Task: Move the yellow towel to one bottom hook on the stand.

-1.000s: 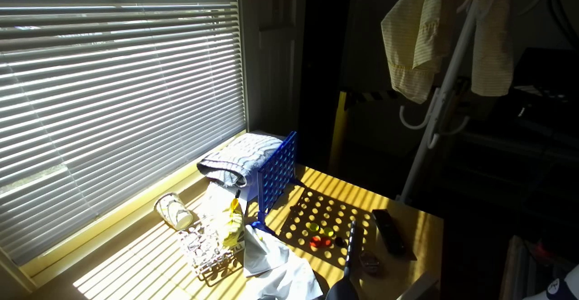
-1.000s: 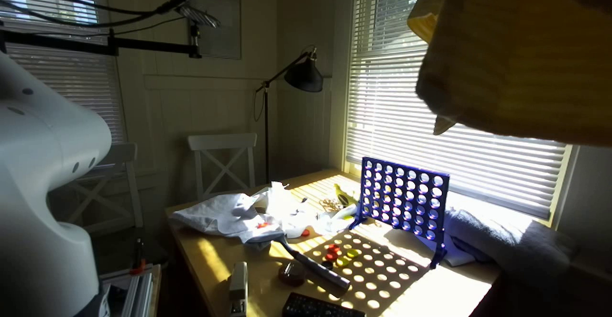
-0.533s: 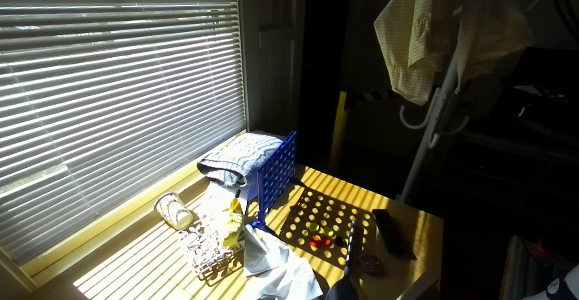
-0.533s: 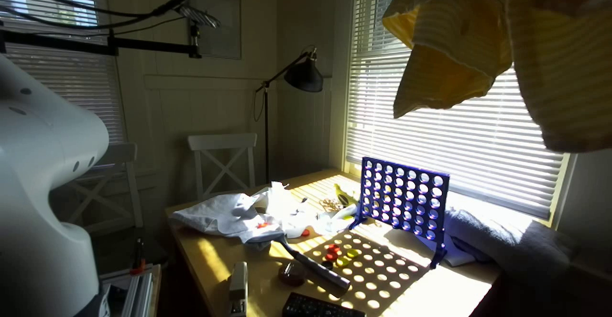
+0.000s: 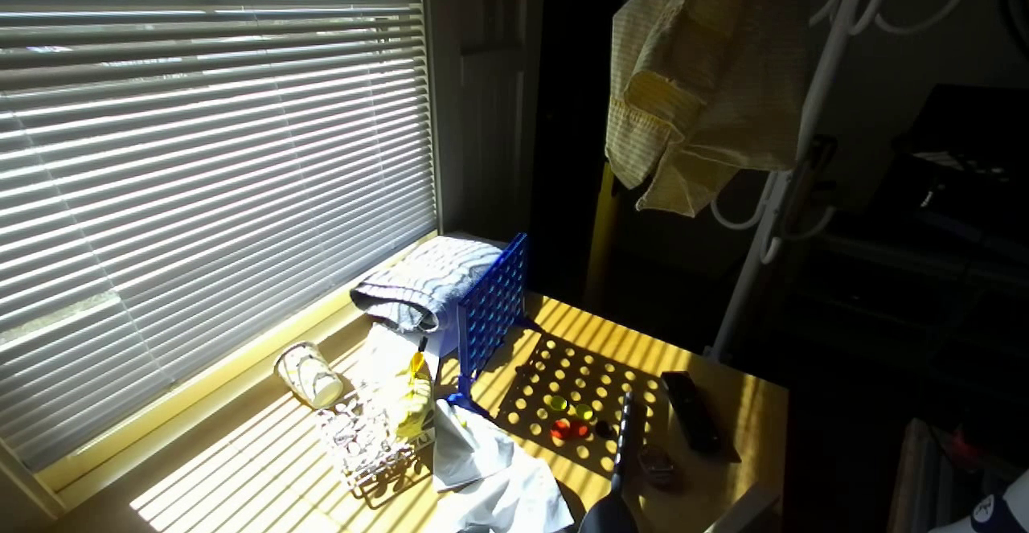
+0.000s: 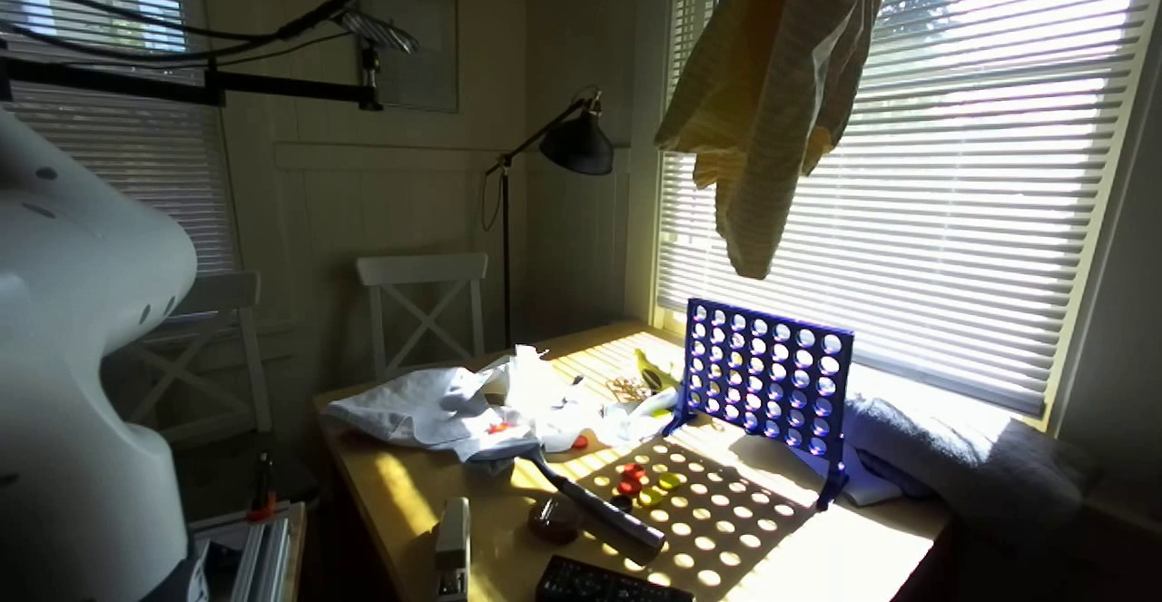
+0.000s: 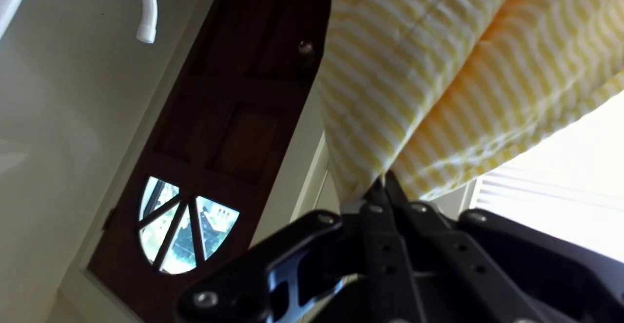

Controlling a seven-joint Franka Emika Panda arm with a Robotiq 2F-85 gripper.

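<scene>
My gripper (image 7: 382, 181) is shut on a corner of the yellow-and-white striped towel (image 7: 414, 69) in the wrist view; it is out of both exterior views. The towel hangs in folds at the top of both exterior views (image 5: 707, 83) (image 6: 767, 103), above table height. The white stand (image 5: 820, 83) leans across the right of an exterior view, and the towel's right edge overlaps its pole there; I cannot tell whether they touch. The bottom hooks (image 5: 735, 219) are bare, below the towel. A bare upper hook (image 5: 924, 25) shows higher up. A white hook (image 7: 148, 11) shows at upper left in the wrist view.
A table (image 5: 756, 404) below bears a blue game grid (image 5: 494, 304), a grey towel (image 5: 434, 276), a white cloth (image 5: 506, 485), a remote (image 5: 691, 412), a spatula (image 6: 599, 511) and a stapler (image 6: 452, 547). A black lamp (image 6: 581, 141) stands behind. The robot arm (image 6: 91, 330) is at left.
The towel has swung off the stand's upper part, leftward in both exterior views. Its two hanging parts have come together, and the upper hooks are uncovered. The arm has shifted slightly left.
</scene>
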